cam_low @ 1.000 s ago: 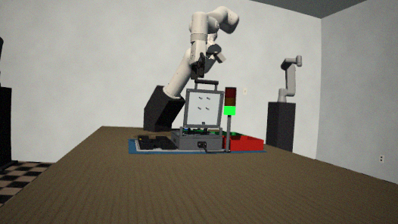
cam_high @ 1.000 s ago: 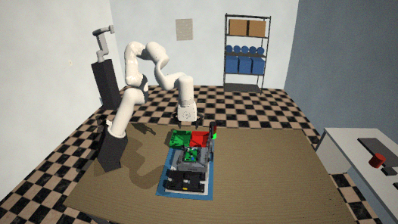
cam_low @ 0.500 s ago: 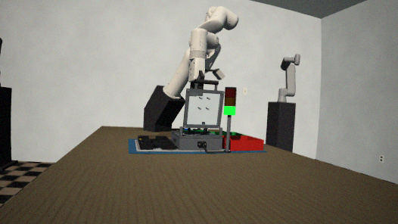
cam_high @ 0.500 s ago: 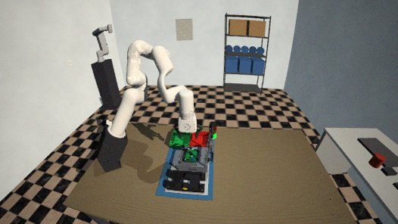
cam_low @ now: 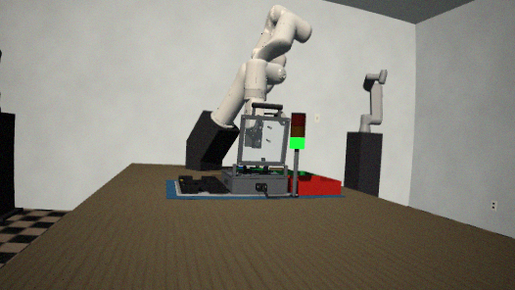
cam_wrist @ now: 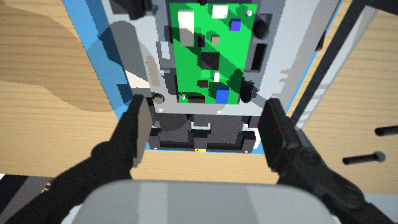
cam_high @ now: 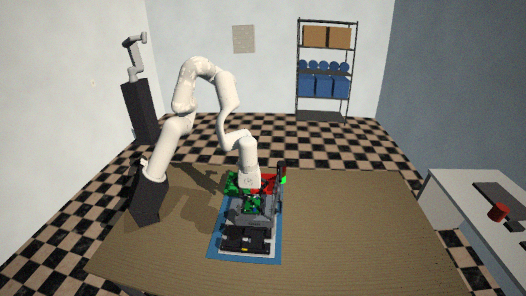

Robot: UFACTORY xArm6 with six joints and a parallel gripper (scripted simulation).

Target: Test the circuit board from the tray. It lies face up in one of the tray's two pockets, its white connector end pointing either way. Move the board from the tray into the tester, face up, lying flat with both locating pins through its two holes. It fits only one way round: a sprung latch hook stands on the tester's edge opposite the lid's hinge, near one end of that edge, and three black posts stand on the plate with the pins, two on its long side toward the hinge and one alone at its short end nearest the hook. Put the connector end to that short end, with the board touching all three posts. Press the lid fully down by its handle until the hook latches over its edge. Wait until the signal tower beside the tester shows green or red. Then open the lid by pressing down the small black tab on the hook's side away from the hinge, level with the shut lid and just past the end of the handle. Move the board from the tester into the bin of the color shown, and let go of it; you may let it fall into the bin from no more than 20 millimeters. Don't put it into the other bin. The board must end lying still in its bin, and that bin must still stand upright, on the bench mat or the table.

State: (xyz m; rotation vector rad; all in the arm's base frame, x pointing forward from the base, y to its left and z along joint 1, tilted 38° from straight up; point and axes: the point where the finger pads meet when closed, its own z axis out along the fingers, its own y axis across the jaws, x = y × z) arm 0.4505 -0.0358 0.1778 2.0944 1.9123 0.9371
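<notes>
The green circuit board (cam_wrist: 212,50) lies face up on the grey tester's plate, its white connector at the far end in the wrist view. Black posts (cam_wrist: 247,91) stand beside it. The tester's lid (cam_low: 261,139) stands open and upright. The signal tower (cam_low: 297,143) beside the tester shows green. My gripper (cam_wrist: 205,110) is open and empty, hovering above the tester's near edge, its fingers wider than the board. It also shows above the tester in the top view. The black tray (cam_high: 246,241) lies in front of the tester, both pockets empty.
The green bin (cam_high: 233,184) and the red bin (cam_high: 270,182) stand behind the tester on the blue mat (cam_high: 245,250). The lid's frame and handle (cam_wrist: 350,60) stand to the right of my fingers.
</notes>
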